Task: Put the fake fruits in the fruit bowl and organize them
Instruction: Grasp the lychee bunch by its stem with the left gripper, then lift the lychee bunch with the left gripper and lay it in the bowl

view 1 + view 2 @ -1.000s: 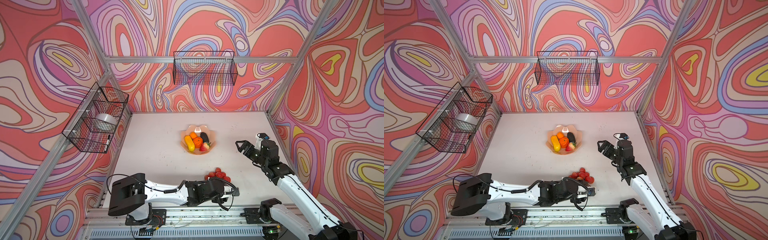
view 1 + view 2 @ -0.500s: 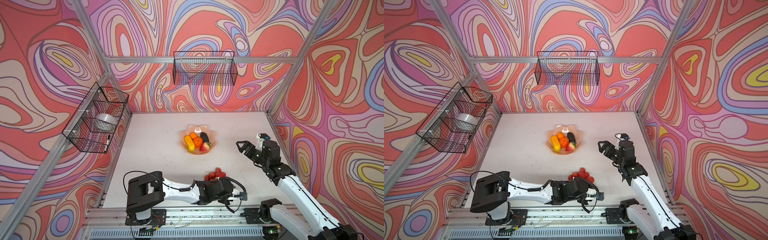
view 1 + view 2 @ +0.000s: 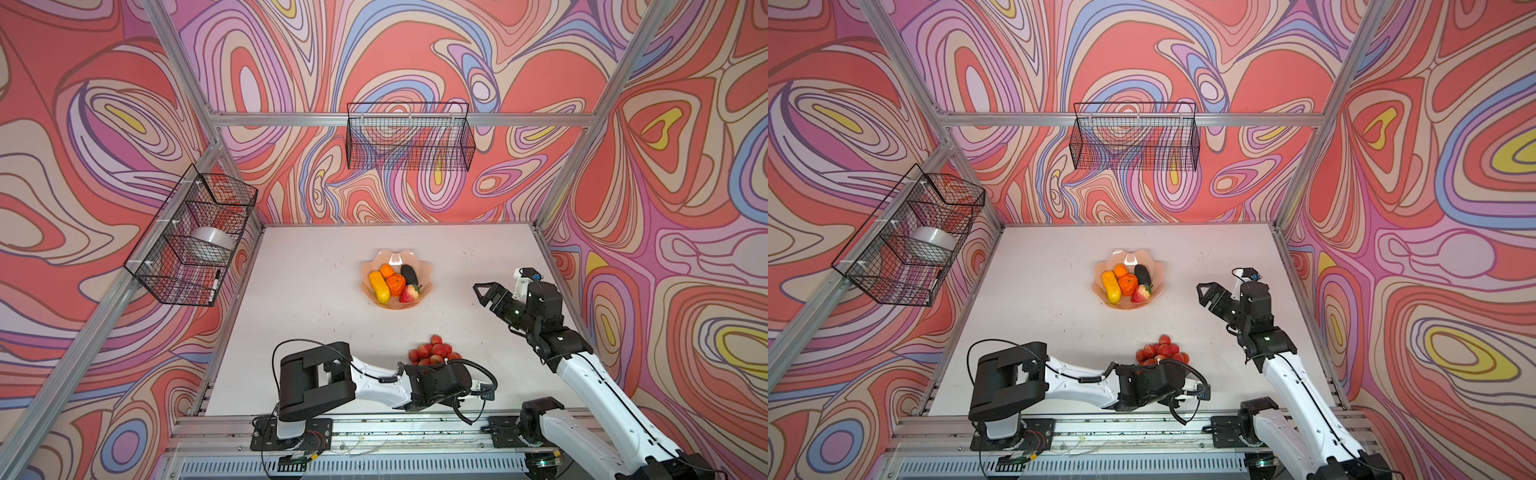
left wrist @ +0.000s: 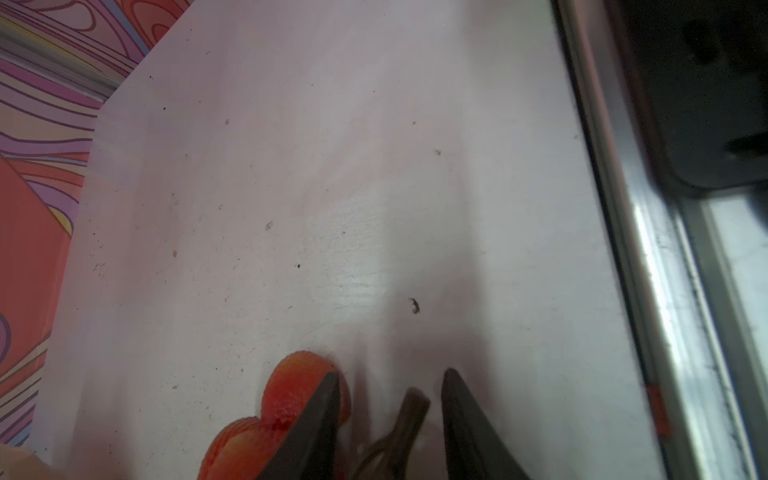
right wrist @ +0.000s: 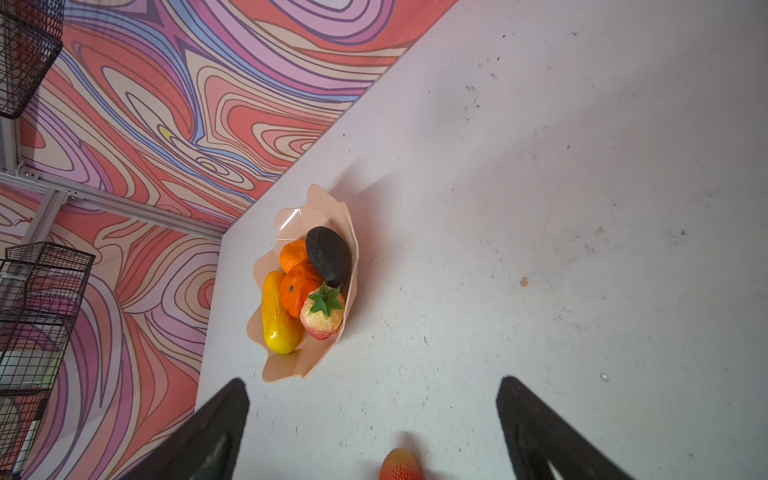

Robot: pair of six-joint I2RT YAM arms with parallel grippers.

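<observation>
The fruit bowl [image 3: 386, 257] [image 3: 1121, 255] [image 5: 291, 365] sits mid-table. It holds a yellow gourd-shaped fruit [image 3: 380, 286], two oranges [image 3: 395, 284], a dark avocado [image 3: 409, 274] and a strawberry [image 3: 409, 293]. The red grapes [image 3: 432, 351] [image 3: 1163, 351] lie on the table near the front edge. My left gripper [image 4: 388, 374] is low over them, jaws narrowed but open on either side of the brown stem [image 4: 409, 415], gaps showing. One grape [image 4: 291, 390] touches a finger. In both top views the left wrist hides those fingers. My right gripper [image 3: 482, 295] [image 5: 374, 382] hangs wide open and empty, right of the bowl.
A black wire basket [image 3: 409, 137] hangs on the back wall. Another [image 3: 191, 237] on the left wall holds a white roll [image 3: 212, 241]. The metal front rail [image 4: 665, 291] runs close beside the left gripper. Patterned walls enclose the table on three sides.
My left gripper has come down lower over the grapes, and its jaws have narrowed around the stem. The right arm has barely shifted.
</observation>
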